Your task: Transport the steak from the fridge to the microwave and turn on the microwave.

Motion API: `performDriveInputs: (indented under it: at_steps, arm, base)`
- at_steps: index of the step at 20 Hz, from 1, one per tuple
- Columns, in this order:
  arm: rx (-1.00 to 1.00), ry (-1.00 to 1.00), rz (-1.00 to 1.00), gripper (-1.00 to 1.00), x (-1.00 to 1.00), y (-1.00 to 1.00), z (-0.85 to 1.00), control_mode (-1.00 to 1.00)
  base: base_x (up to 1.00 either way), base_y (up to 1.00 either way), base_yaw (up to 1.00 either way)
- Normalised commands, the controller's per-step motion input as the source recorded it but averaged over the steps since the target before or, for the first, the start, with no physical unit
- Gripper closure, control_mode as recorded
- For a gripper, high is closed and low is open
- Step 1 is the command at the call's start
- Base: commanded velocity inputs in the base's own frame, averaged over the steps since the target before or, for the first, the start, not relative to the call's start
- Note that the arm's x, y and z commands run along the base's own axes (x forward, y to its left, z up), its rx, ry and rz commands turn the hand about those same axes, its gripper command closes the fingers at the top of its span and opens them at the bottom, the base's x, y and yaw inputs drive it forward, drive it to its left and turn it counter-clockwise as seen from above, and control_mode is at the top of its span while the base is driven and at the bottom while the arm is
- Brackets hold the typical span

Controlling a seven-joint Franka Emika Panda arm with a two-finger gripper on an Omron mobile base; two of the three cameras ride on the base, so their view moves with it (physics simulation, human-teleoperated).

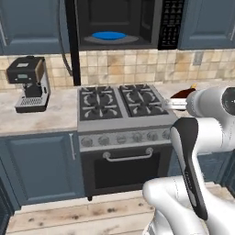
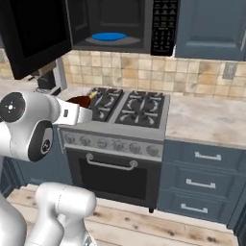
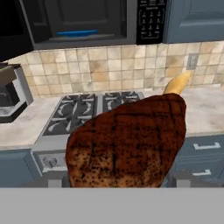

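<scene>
The steak [image 3: 131, 140], reddish-brown with grill marks and a pale bone tip, sits right in front of the hand camera and hides the fingertips. My gripper [image 1: 180, 100] is shut on the steak [image 1: 182, 93] above the right edge of the stove, well below the microwave. In the right base view the gripper [image 2: 79, 109] carries the steak [image 2: 80, 100] over the stove's left side. The black microwave [image 1: 158, 27] hangs above the stove with its door [image 2: 33, 33] swung open to the left. A blue plate [image 1: 109, 35] lies inside it. The fridge is out of view.
A steel gas stove [image 1: 121, 103] with an oven door stands under the microwave. A coffee machine [image 1: 30, 82] sits on the counter to its left. Beige counter [image 2: 206, 117] and blue drawers [image 2: 202, 178] lie to the right. Blue cupboards flank the microwave.
</scene>
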Motion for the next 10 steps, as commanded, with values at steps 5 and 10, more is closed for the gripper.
performDriveInputs:
  at_steps: [5, 10]
  arm:
    - [0.00, 0.00, 0.00, 1.00, 0.00, 0.00, 0.00, 1.00]
    - [0.00, 0.00, 0.00, 1.00, 0.00, 0.00, 0.00, 1.00]
  base:
    - [0.25, -0.04, 0.26]
    - [0.28, 0.00, 0.17]
